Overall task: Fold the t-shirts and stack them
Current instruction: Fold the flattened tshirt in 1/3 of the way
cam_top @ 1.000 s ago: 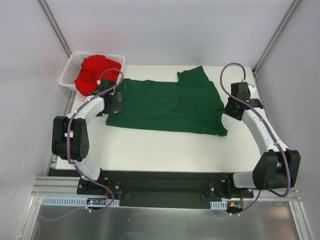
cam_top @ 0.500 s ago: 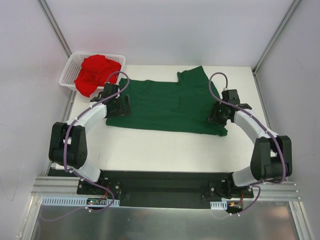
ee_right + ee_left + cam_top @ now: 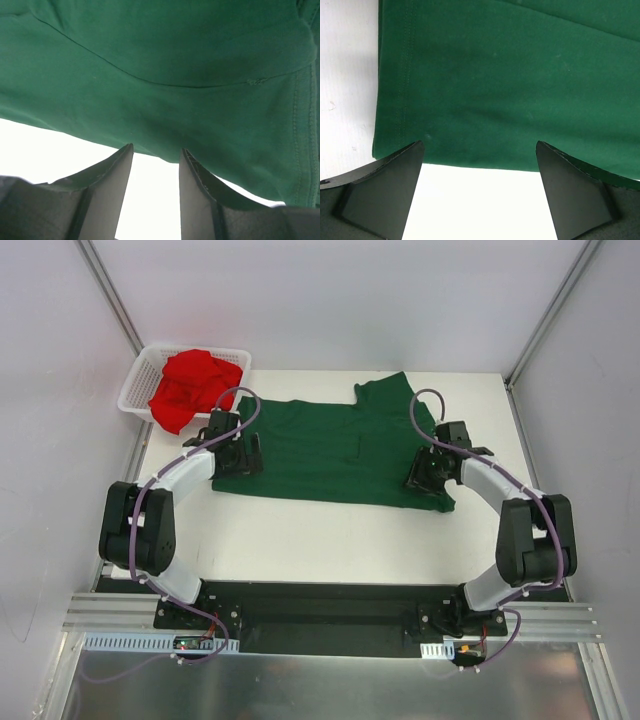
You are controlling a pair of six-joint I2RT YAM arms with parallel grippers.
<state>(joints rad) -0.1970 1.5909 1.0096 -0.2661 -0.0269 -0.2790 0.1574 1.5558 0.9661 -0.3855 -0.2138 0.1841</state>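
Top external view first, from the near side: both arms reach forward from their bases over the white table [image 3: 320, 535]. The dark green t-shirt [image 3: 340, 450] lies flat in the middle of it, already partly folded.

The main change in the last second is on the right. The right arm was standing outside the cloth, beside the table's right edge, and it has swung inward. Now the right gripper [image 3: 422, 472] sits at the shirt's near right corner. In its wrist view the fingers [image 3: 107, 175] are only partly parted. Bare table shows between them and the cloth edge lies just at their tips, so it is released and holds nothing.

The left gripper [image 3: 238, 453] has moved only a little, onto the left edge of the shirt. In the left wrist view its fingers [image 3: 395, 180] stand wide apart around the near hem corner, also released, with no cloth pinched.

The shirt itself has not moved. I judge that both grippers are now placed to pinch the two near corners, so the next fold of the green shirt is about to begin.

Farther back, at the far left corner, the red t-shirt [image 3: 195, 380] waits as a crumpled heap in the white basket [image 3: 135, 380], so most of the task remains.
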